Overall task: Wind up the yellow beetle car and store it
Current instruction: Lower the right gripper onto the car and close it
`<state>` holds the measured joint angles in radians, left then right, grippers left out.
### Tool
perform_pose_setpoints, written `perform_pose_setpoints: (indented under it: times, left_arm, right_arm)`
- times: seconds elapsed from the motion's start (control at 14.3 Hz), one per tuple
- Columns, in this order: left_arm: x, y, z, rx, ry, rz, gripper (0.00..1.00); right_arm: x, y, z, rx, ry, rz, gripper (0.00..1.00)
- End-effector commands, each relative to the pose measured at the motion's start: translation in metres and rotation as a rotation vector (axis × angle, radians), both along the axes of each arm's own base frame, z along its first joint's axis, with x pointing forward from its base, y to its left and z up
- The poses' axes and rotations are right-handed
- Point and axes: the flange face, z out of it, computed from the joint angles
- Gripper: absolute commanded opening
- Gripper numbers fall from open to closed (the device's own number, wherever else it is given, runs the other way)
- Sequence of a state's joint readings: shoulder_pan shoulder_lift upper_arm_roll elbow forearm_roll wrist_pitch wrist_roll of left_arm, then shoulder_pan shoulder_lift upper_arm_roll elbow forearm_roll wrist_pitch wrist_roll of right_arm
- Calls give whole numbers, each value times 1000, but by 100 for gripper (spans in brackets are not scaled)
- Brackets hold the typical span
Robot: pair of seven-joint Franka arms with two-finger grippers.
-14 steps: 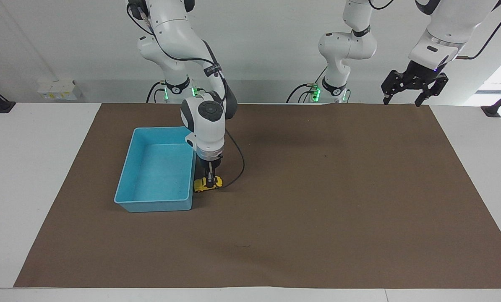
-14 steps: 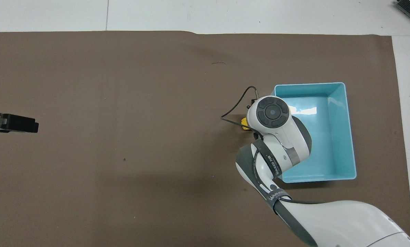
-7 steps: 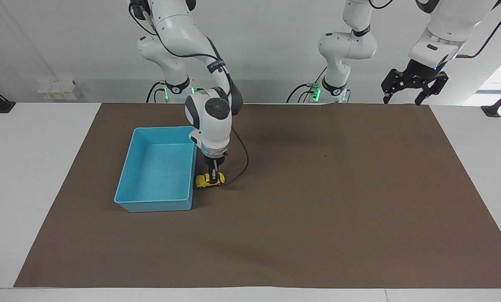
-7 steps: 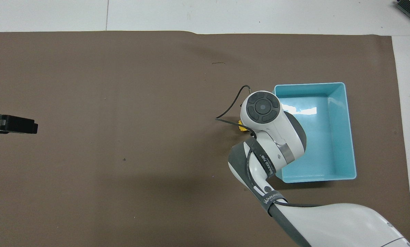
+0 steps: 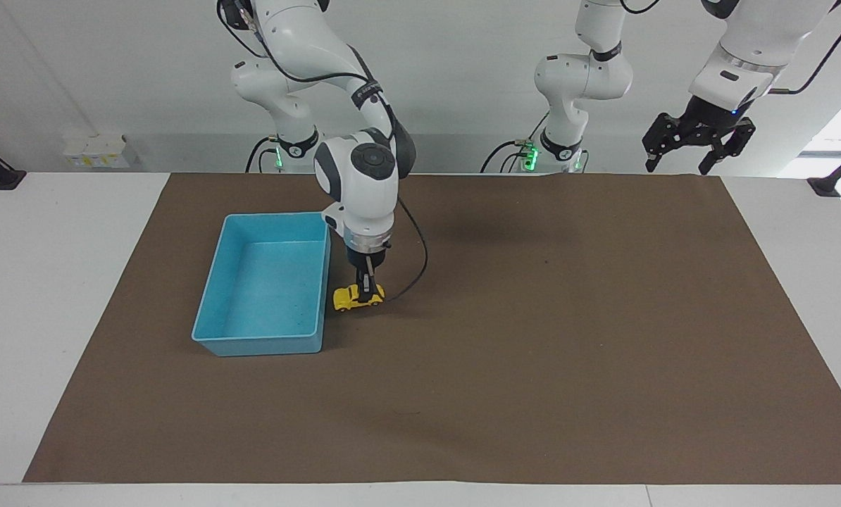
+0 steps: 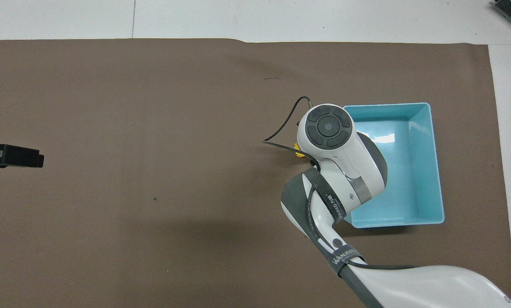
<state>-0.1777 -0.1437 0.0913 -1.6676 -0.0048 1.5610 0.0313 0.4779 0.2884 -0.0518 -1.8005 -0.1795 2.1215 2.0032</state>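
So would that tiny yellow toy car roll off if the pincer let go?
It would fall first: the tiny yellow toy car has small black wheels but is held above the flat brown mat. It looks light and rigid. The right pincer is shut on it.

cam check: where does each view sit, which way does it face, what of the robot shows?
Facing view: high across the table, looking at the robots; both arms show, right gripper shut on the yellow beetle car beside the blue bin, left gripper open, waiting.
Overhead view: above the robots' end, looking steeply down; right arm covers most of the car, only the left gripper's tip shows.
Shared: car, bin, brown mat, half a turn apart.
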Motion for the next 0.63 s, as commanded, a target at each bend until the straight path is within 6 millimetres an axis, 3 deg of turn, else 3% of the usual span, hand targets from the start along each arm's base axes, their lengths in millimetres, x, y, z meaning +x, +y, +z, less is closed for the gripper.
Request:
perform_pose_setpoints:
  times: [0.0, 0.21, 0.56]
  left_arm:
    - [-4, 3, 6, 0, 5, -2, 100]
    - [-4, 5, 6, 0, 6, 2, 100]
    - [-4, 3, 6, 0, 6, -1, 100]
  right_arm:
    - [-7, -16, 37, 31, 2, -18, 0]
    - [-8, -41, 61, 49, 19, -30, 0]
    - [-2, -91, 72, 25, 70, 101, 0]
